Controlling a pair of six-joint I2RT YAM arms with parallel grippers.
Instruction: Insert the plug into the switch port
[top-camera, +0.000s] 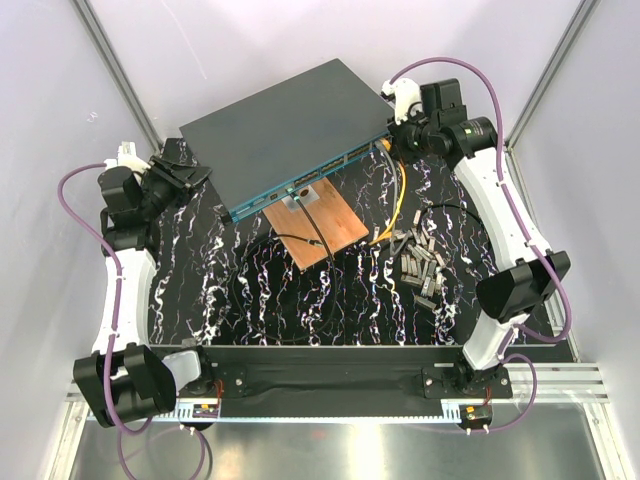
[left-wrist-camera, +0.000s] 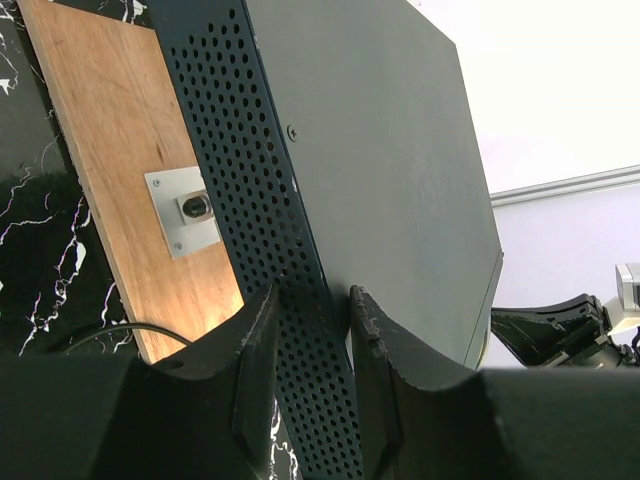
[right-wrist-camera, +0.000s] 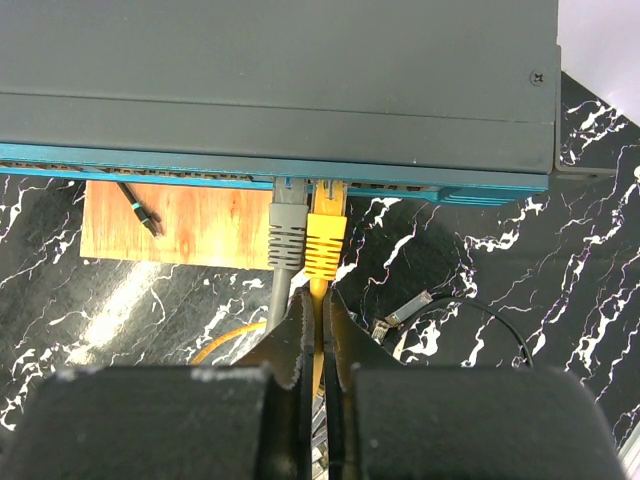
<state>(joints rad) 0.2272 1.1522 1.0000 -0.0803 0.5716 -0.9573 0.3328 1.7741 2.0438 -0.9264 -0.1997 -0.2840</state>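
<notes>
The right claw (right-wrist-camera: 318, 322) is pinched tight on the yellow cable (right-wrist-camera: 318, 292). The boxy yellow plug (right-wrist-camera: 325, 238) sits straight ahead at 12 o'clock, its long axis square to the switch's (right-wrist-camera: 280, 90) teal front edge. Its nose is at a port beside a grey plug (right-wrist-camera: 287, 235); I cannot tell if it is seated. The left claw (left-wrist-camera: 312, 350), part open, clamps the switch's perforated metal side at 9 o'clock high above the marbled black counter (right-wrist-camera: 560, 250).

yellow plug (right-wrist-camera: 325, 240) tip hidden under switch (right-wrist-camera: 280, 90) edge, grey pieces (top-camera: 422, 262) too small to identify
</notes>
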